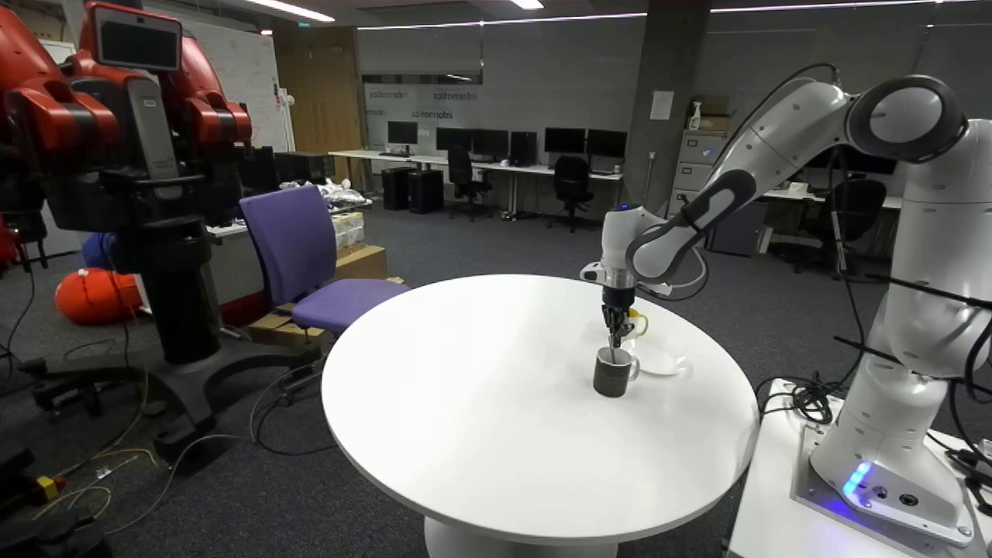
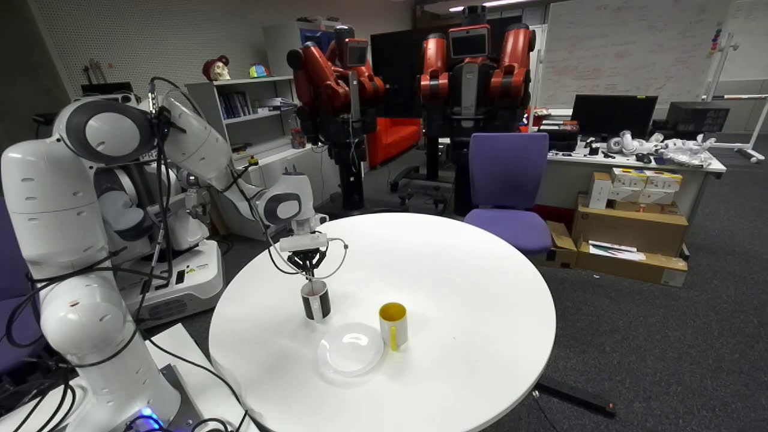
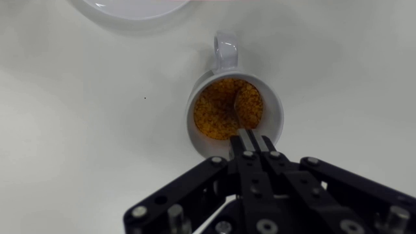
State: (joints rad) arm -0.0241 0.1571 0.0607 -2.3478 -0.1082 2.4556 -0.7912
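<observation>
The round white table (image 1: pixel 465 418) filled the middle of my scene, and the Franka Panda arm (image 1: pixel 783 132) reached over it in both exterior views. At the arm's end, the gripper (image 3: pixel 249 131) pointed down with its tips just above the rim of a mug. A white plate (image 2: pixel 349 353) lay near that dark mug (image 1: pixel 611 377), which had a white inside and a white handle. A yellow-and-white mug (image 2: pixel 393 326) stood upright just beside the plate, apart from my gripper. I had the fingers drawn narrow, pinching what I took to be a spoon (image 1: pixel 612 354) by its thin handle. Its lower end was inside the dark mug, among orange-brown granules (image 3: pixel 213 118).

I judged the work about midway: the spoon was gripped and down in the mug, but not yet lifted clear or let go.

The spoon's bowl merged with granules and shadow in the wrist view, so I couldn't say how deep it sat or whether it carried anything. What the granules were, I couldn't tell. The fingers hid part of the dark mug's rim, the plate was cut off at that view's top edge, and whether it touched the yellow-and-white mug was unclear.
</observation>
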